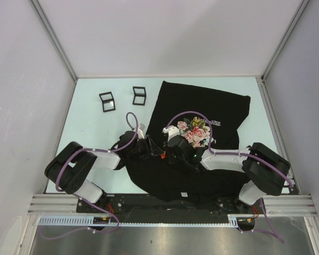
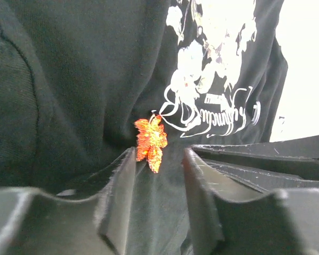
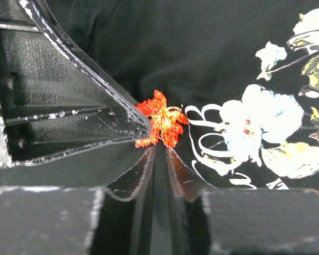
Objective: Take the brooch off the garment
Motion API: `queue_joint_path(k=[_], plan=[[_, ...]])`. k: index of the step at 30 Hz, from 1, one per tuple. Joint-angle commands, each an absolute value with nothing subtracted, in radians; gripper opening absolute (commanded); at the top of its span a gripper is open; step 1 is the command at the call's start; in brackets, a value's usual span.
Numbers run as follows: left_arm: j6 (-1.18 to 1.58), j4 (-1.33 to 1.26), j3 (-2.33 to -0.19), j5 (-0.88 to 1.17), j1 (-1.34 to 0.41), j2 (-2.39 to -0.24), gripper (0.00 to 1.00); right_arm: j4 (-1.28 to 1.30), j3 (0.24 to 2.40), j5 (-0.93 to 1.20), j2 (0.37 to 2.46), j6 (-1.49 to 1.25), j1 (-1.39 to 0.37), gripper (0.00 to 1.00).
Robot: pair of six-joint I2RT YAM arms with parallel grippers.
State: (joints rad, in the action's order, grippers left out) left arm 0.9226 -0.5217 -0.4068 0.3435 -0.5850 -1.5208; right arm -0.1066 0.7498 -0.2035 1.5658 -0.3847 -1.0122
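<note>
Garment: your black T-shirt (image 1: pixel 201 106) lies spread on the pale bench (image 1: pixel 90 127), rose print facing up.
Brooch (image 2: pixel 151 141): orange-red and leaf-shaped, it sits on the dark cloth just beside the white lettering (image 2: pixel 212 114), where your two arms meet.
Left hand (image 2: pixel 159 158): the fingers are well apart. The Brooch is at the gap between their tips and nothing is gripped.
Right hand (image 3: pixel 160 151): the fingers are almost together, leaving only a thin slit, with the tips at the Brooch's lower edge. You cannot tell whether cloth is pinched.
</note>
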Motion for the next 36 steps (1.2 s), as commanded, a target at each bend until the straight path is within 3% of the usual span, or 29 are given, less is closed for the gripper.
queue_joint_path(k=[1, 6, 16, 26, 36], plan=[[0.930, -0.585, -0.405, 0.328, -0.595, -1.493, 0.39, -0.135, 0.733, -0.238, 1.534, -0.333, -1.019, 0.21], [0.914, -0.546, -0.417, 0.311, -0.603, -1.468, 0.30, -0.205, 0.713, -0.206, 1.540, -0.293, -1.043, 0.37], [0.925, -0.529, -0.414, 0.305, -0.615, -1.443, 0.22, -0.298, 0.712, -0.233, 1.608, -0.305, -1.069, 0.44], [0.933, -0.529, -0.423, 0.316, -0.627, -1.436, 0.21, -0.314, 0.715, -0.347, 1.641, -0.341, -1.071, 0.43], [0.927, -0.511, -0.420, 0.305, -0.632, -1.396, 0.22, -0.304, 0.721, -0.396, 1.660, -0.399, -1.080, 0.30]])
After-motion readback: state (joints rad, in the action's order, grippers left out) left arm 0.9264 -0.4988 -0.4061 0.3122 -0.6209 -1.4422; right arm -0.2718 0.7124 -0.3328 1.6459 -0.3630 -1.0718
